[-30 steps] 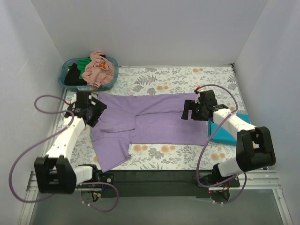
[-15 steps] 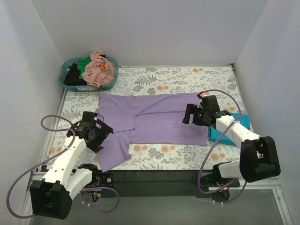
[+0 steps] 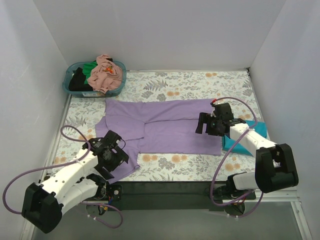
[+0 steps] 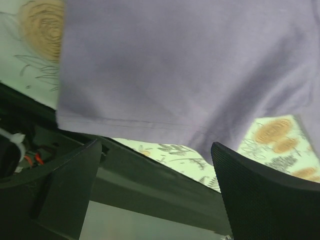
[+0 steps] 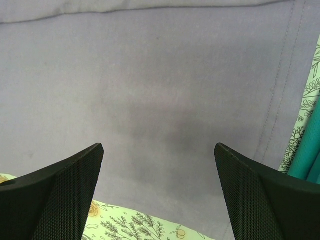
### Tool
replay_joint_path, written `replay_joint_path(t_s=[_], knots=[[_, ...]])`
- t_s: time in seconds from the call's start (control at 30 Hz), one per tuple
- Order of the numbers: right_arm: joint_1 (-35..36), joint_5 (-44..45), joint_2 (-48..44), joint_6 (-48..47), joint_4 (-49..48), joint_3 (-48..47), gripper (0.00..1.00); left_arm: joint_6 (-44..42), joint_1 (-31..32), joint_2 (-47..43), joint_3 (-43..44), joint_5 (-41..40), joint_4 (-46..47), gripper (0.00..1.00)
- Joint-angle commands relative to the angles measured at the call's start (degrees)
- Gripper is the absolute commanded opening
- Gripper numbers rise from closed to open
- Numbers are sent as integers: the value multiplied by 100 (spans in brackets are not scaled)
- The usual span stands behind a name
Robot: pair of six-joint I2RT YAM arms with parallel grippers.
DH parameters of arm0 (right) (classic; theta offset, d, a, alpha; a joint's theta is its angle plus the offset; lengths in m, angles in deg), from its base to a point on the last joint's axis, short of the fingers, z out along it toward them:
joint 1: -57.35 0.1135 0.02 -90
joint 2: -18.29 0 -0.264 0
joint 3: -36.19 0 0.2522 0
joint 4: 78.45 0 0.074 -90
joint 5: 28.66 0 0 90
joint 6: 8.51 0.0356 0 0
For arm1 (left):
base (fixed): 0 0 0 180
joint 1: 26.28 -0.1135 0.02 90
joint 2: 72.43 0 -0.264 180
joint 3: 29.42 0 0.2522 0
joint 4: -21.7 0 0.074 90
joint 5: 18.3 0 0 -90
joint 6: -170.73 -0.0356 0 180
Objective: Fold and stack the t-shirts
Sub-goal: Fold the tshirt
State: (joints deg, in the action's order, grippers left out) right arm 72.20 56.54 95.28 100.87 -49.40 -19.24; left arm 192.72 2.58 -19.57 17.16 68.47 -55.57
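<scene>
The lavender-purple t-shirt (image 3: 160, 127) lies spread on the floral cover, one sleeve trailing toward the front left. My left gripper (image 3: 116, 161) is open over that sleeve's hem near the table's front edge; the left wrist view shows the purple cloth (image 4: 175, 65) ahead of the open jaws. My right gripper (image 3: 206, 125) is open just above the shirt's right part; the right wrist view shows purple cloth (image 5: 150, 95) between the fingers. A folded teal-blue t-shirt (image 3: 239, 142) lies at the right, partly under my right arm. Salmon-pink (image 3: 105, 74), green (image 3: 90, 67) and black (image 3: 77, 80) shirts fill the basket.
The teal plastic basket (image 3: 70, 87) stands at the back left corner. The grey floral table cover (image 3: 200, 85) spans the table. White walls close in on the left, back and right. A dark table edge (image 4: 165, 180) runs along the front.
My left arm has swung from the shirt's left side down to the front sleeve near the table edge. My right gripper has shifted slightly forward over the shirt's right part.
</scene>
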Motion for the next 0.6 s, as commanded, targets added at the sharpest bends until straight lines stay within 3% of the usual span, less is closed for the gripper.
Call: replay_joint_path(t_s=[0.0,0.13,0.3,0.57], knots=[[18,67,105,-48,-8,62,98,711,67,310,-13,-301,-303,91],[9,67,185,-83,-17,63,98,763,119,724,110,-451,-338,87],[9,93,281,-109,-26,45,98,790,155,866,172,-635,-294,72],[-105,119,150,-162,-8,89,98,658,207,1735,330,-776,-31,67]])
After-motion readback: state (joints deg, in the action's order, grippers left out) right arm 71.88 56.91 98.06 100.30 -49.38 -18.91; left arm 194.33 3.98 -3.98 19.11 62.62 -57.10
